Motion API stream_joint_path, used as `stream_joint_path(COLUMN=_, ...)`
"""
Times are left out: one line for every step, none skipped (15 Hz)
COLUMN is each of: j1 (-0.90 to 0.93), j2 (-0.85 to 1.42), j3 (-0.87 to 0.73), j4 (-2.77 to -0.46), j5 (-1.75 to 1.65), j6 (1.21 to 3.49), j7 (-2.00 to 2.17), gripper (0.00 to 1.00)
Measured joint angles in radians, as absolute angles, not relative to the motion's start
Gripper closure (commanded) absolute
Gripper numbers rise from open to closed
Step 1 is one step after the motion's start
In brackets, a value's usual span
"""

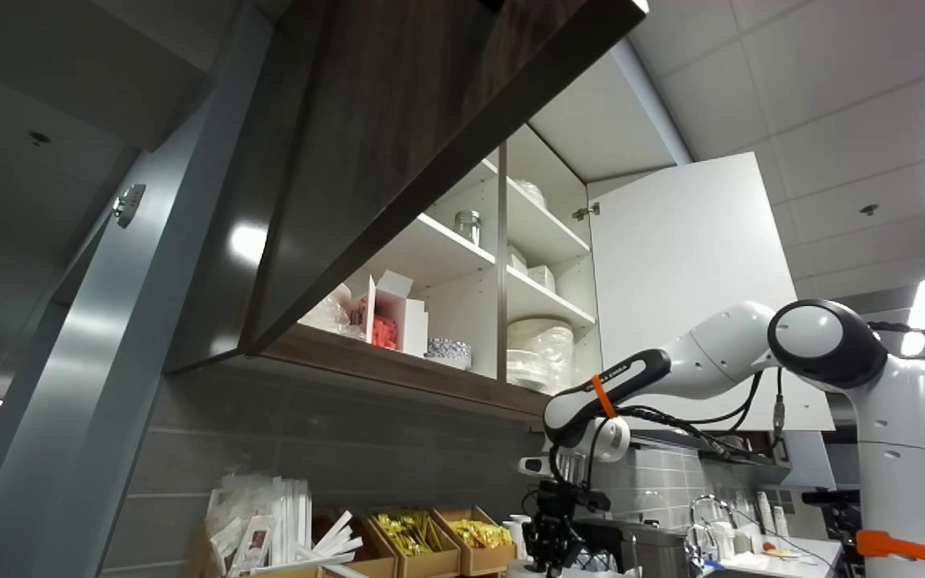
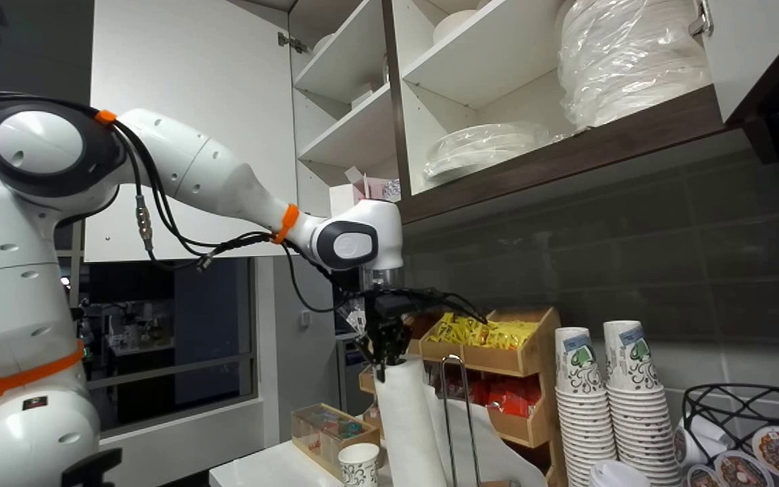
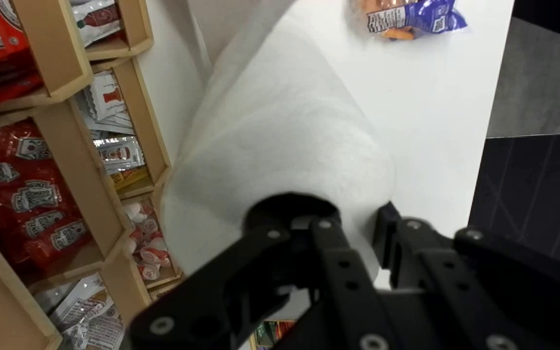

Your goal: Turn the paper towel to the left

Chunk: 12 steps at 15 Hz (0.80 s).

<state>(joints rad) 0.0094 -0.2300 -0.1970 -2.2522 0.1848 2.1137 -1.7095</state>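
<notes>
The white paper towel roll [image 2: 410, 426] stands on end on the white counter in an exterior view, and its top [image 1: 520, 569] just shows at the bottom edge in an exterior view. In the wrist view I look down the roll [image 3: 280, 146] and see its dark hollow core [image 3: 289, 206]. My gripper [image 3: 353, 228] straddles the roll's wall at the top. One finger is inside the core and the other presses the outer side. The gripper also shows in both exterior views [image 2: 391, 368] [image 1: 549, 558]. The inner fingertip is hidden in the core.
A wire stand [image 2: 457, 406] is beside the roll. Wooden condiment bins [image 2: 491, 352] [image 3: 71, 184] stand close by. A paper cup [image 2: 360, 463], cup stacks [image 2: 582, 412], a snack bag [image 3: 413, 17] and the counter edge [image 3: 491, 107] are near. Open cabinets [image 2: 565, 155] hang above.
</notes>
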Motion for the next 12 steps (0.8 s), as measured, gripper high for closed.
stream_joint_path(j1=0.009, j2=-0.229, j3=-0.197, j4=-2.252, j5=0.185, j6=2.114, j7=-1.713, gripper=0.79)
stream_joint_path(j1=0.009, j2=-0.229, j3=-0.197, j4=-2.252, j5=0.185, j6=2.114, j7=-1.715, gripper=0.79)
stream_joint_path(j1=0.009, j2=-0.229, j3=-0.197, j4=-2.252, j5=0.185, j6=2.114, j7=-1.715, gripper=0.79)
stream_joint_path(j1=0.009, j2=-0.229, j3=-0.197, j4=-2.252, j5=0.185, j6=2.114, j7=-1.715, gripper=0.79)
stream_joint_path(j1=0.009, j2=-0.229, j3=-0.197, j4=-2.252, j5=0.185, j6=2.114, j7=-1.715, gripper=0.95)
stream_joint_path(j1=0.009, j2=-0.229, j3=-0.197, j4=-2.252, j5=0.185, j6=2.114, j7=-1.716, gripper=0.95)
stream_joint_path(j1=0.009, j2=-0.229, j3=-0.196, j4=-2.252, j5=0.185, j6=2.114, j7=-1.715, gripper=0.95)
stream_joint_path(j1=0.008, j2=-0.229, j3=-0.195, j4=-2.252, j5=0.182, j6=2.114, j7=-1.716, gripper=0.95)
stream_joint_path(j1=0.008, j2=-0.229, j3=-0.194, j4=-2.252, j5=0.180, j6=2.114, j7=-1.729, gripper=0.95)
stream_joint_path(j1=0.008, j2=-0.229, j3=-0.194, j4=-2.252, j5=0.178, j6=2.114, j7=-1.753, gripper=0.95)
stream_joint_path(j1=0.008, j2=-0.229, j3=-0.194, j4=-2.252, j5=0.174, j6=2.114, j7=-1.782, gripper=0.95)
stream_joint_path(j1=0.006, j2=-0.229, j3=-0.194, j4=-2.252, j5=0.168, j6=2.114, j7=-1.817, gripper=0.95)
